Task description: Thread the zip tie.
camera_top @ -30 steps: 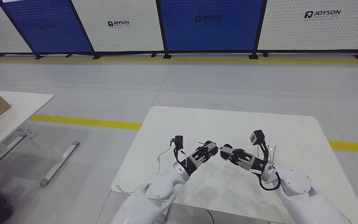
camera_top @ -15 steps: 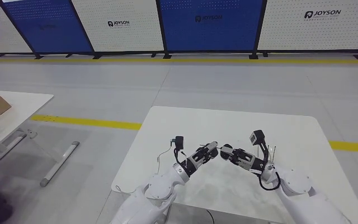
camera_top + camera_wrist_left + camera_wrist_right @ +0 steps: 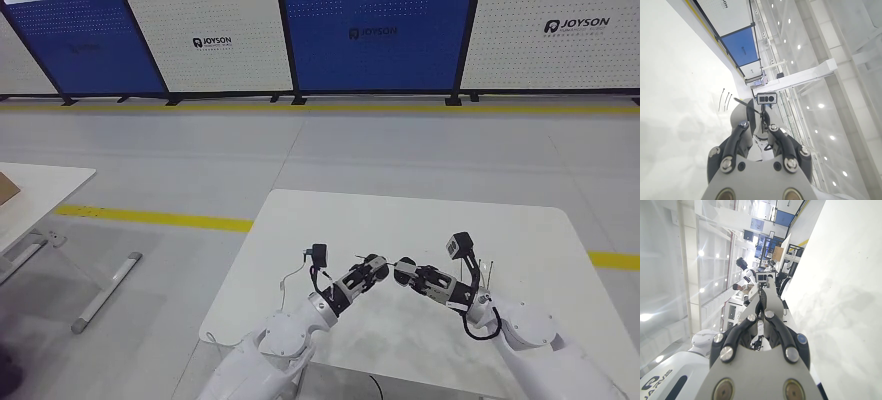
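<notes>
Since a moment ago the left gripper [image 3: 375,264] has opened slightly in front of the right gripper [image 3: 405,268], tips nearly meeting over the table [image 3: 400,210].
The left gripper is closing on the black zip tie [image 3: 743,103] above the table's near half. The right gripper's fingers [image 3: 770,286] are pressing together on the tie. Spare ties [image 3: 725,101] are lying on the table's right side.

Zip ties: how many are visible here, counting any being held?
4. Three spare zip ties lie side by side on the table. The held zip tie is up between the left gripper and right gripper. Arms may hide more.
</notes>
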Available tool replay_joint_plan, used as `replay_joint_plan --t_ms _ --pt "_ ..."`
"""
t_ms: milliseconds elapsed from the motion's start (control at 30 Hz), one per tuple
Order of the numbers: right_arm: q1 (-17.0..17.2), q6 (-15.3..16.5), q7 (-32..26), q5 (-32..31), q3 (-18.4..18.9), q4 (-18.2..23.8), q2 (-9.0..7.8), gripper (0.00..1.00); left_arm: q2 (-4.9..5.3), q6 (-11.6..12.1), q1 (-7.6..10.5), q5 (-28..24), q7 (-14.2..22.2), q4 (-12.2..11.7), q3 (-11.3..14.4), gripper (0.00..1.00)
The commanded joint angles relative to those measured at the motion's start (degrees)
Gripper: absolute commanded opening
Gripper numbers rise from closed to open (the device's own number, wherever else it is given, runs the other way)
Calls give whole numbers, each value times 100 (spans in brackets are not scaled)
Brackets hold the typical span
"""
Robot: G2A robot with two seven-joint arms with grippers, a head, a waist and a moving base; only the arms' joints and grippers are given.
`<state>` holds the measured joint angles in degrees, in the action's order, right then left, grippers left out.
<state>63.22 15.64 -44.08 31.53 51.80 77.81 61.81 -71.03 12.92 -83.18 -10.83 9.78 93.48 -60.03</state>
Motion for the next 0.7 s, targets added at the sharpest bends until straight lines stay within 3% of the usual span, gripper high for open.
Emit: replay_joint_plan --t_ms 0,300,333,400,667 --pt "0 0 0 0 0 0 0 0 -1 4 0 2 -9 -4 1 0" --pt "22 -28 21 -8 -6 21 3 0 -5 41 -7 113 -36 -10 25 0" --pt "43 -68 35 -27 -3 64 5 30 -5 44 -8 125 -39 -9 30 0" --pt "76 -111 24 -57 30 117 7 100 -6 47 -12 143 -49 -3 37 0" --pt "201 -139 10 -124 345 189 -29 100 -16 -70 -49 -142 -255 33 -73 0"
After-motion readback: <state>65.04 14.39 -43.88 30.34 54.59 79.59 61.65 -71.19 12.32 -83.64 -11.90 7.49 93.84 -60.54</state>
